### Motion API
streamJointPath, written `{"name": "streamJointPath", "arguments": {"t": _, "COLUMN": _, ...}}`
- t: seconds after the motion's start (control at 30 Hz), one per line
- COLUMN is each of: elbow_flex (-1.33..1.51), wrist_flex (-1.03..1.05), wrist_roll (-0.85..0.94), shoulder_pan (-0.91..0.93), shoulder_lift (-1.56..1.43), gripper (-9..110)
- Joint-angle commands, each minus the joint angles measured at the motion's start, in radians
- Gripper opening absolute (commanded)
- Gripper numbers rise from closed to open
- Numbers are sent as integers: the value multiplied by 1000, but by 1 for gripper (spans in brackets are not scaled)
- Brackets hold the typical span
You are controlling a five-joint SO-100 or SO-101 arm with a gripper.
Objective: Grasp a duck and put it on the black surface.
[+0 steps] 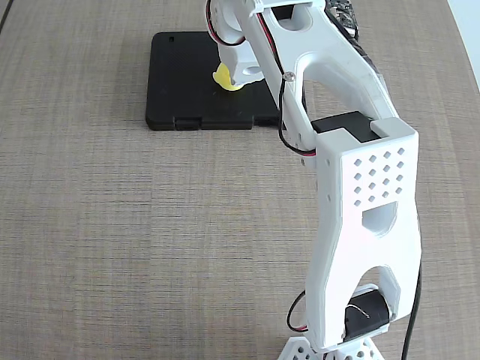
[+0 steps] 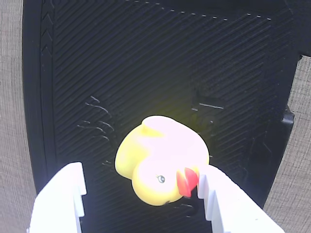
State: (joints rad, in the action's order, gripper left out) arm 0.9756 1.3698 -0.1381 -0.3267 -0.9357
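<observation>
Wrist view: duck (image 2: 163, 158) on black surface (image 2: 146, 58), between parted gripper (image 2: 141, 191) fingers.

One duck (image 2: 160, 162). One black slab (image 1: 187, 79). One robot arm (image 1: 360, 195), one gripper (image 2: 141, 194) with two fingers (image 2: 60, 199). One table (image 1: 112, 240).

The white arm rises from its base at the lower right of the fixed view and reaches up and left across the bench, its forearm bent over at the elbow. The end effector (image 1: 238, 75) points downward there. In the wrist view the end effector (image 2: 141, 194) has its 2 white fingers (image 2: 60, 199) spread apart, the right one touching the duck's (image 2: 160, 162) beak, the left one clear of it.
</observation>
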Motion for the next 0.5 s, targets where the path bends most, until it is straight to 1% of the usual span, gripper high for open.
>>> {"name": "streamJointPath", "arguments": {"t": 0.0, "elbow_flex": -12, "wrist_flex": -3, "wrist_roll": -9, "shoulder_pan": 41, "shoulder_lift": -204, "gripper": 24}}
{"name": "streamJointPath", "arguments": {"t": 0.13, "elbow_flex": 80, "wrist_flex": 6, "wrist_roll": -9, "shoulder_pan": 101, "shoulder_lift": -431, "gripper": 23}}
{"name": "streamJointPath", "arguments": {"t": 0.3, "elbow_flex": 322, "wrist_flex": -2, "wrist_roll": -8, "shoulder_pan": 156, "shoulder_lift": -750, "gripper": 22}}
{"name": "streamJointPath", "arguments": {"t": 0.4, "elbow_flex": 508, "wrist_flex": -6, "wrist_roll": -6, "shoulder_pan": 164, "shoulder_lift": -919, "gripper": 19}}
{"name": "streamJointPath", "arguments": {"t": 0.47, "elbow_flex": 634, "wrist_flex": -6, "wrist_roll": -6, "shoulder_pan": 163, "shoulder_lift": -1011, "gripper": 14}}
